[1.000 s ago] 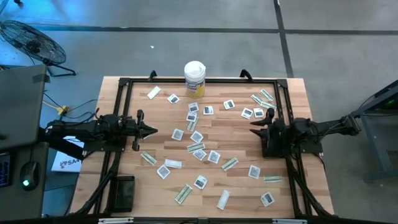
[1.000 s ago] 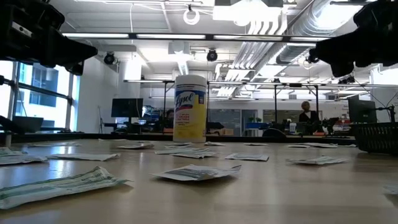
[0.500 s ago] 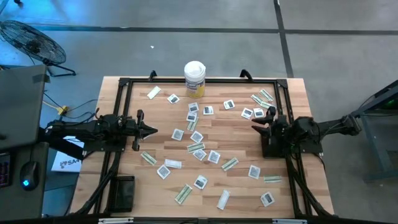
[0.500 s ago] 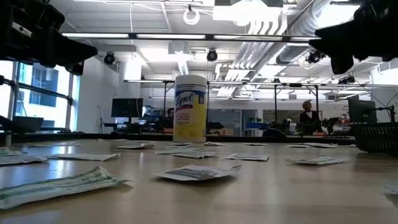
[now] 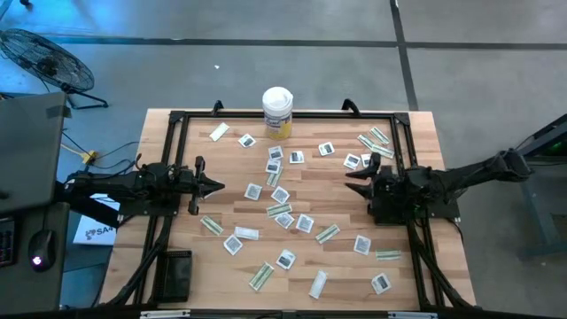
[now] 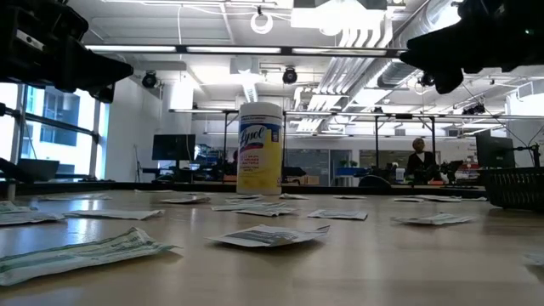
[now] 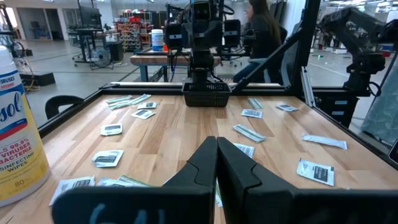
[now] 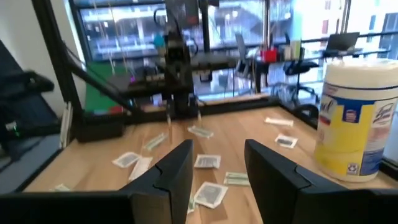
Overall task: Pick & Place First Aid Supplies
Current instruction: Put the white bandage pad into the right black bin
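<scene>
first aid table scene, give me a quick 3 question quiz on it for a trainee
1. True or false: the left gripper has its fingers shut together.
2. The right gripper is: A) clamped on a packet, B) open above the table with nothing between its fingers, C) resting on the canister.
3. Fill in: the tall wipes canister stands upright at the table's ____ edge in the high view, near the middle.

Key
1. True; the left wrist view shows the two fingers touching.
2. B; the right wrist view shows a clear gap between the fingers, and the packets lie loose on the table.
3. Top, the far edge in the low view.
</scene>
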Controlling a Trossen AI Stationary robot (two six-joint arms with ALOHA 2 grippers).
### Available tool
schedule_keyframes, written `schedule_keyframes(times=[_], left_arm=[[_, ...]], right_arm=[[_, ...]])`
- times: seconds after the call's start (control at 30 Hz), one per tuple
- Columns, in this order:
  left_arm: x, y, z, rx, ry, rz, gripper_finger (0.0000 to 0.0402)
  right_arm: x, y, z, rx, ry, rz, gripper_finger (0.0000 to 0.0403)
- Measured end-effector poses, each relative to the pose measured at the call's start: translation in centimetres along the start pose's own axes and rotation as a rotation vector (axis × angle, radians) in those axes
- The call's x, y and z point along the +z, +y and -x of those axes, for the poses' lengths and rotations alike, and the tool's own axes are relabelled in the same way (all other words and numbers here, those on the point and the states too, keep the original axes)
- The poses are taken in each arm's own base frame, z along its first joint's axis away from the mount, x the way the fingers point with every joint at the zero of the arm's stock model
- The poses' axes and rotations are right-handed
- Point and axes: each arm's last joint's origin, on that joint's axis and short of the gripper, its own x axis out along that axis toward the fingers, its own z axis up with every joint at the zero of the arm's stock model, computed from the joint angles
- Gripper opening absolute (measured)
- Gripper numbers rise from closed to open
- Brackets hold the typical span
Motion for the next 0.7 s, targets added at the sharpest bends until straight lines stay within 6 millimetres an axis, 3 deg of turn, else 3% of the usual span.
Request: schedule_keyframes(times=[0.33, 0.7], left_arm=[[0.0, 0.0, 0.0, 0.000, 0.000, 0.000, 0.0001], [0.0, 0.0, 0.0, 0.000, 0.000, 0.000, 0.0001]], right_arm=[[0.2, 3.2, -3.4, -0.014, 0.329, -0.051, 0.0138], [0.3, 9.6, -5.3, -0.084, 0.583, -0.147, 0.0138]])
